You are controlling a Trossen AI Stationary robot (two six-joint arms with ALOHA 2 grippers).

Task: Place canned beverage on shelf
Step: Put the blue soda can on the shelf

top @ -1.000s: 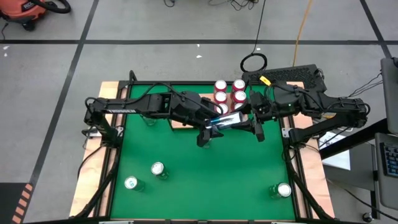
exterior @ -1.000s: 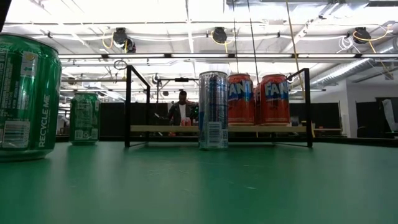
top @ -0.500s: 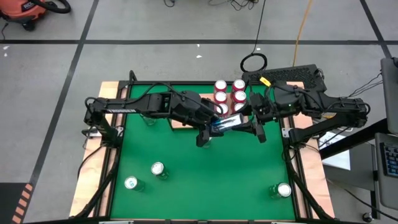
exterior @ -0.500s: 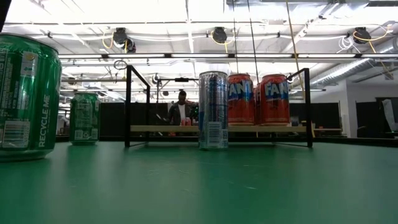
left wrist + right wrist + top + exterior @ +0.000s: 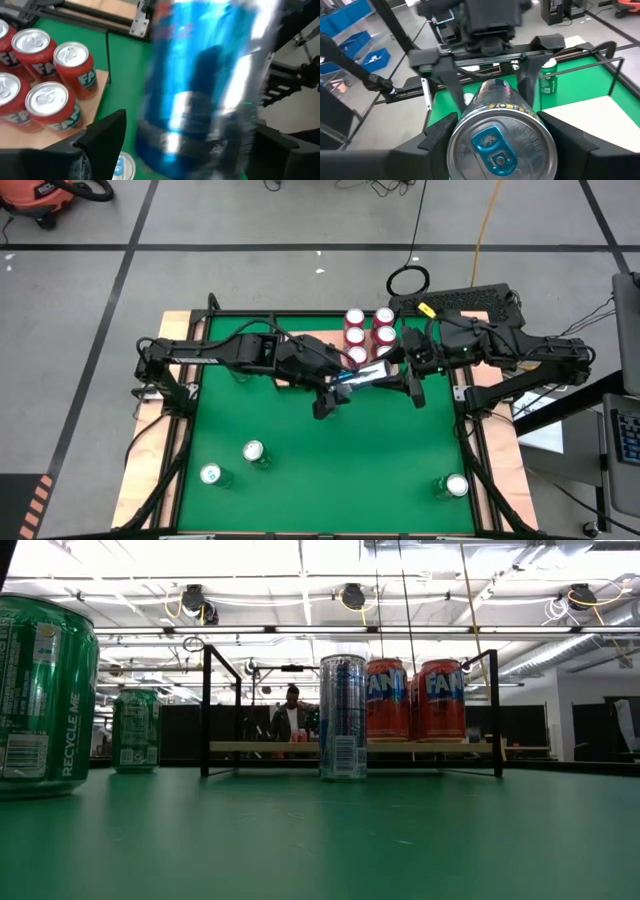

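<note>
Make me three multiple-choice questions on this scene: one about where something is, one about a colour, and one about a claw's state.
1. Where do the red cans stand?
A. on the floor
B. on the shelf
C. at the table's front edge

2. What colour is the table top?
A. green
B. white
C. black

3. The right claw is:
A. open and empty
B. shut on a red can
C. shut on the blue can

Answers:
1. B, they stand on the wooden board.
2. A, the surface is green.
3. C, the right wrist view shows the can clamped between its fingers.

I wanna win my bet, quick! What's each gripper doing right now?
Left gripper: open, around the blue can.
Right gripper: shut on the blue can.
</note>
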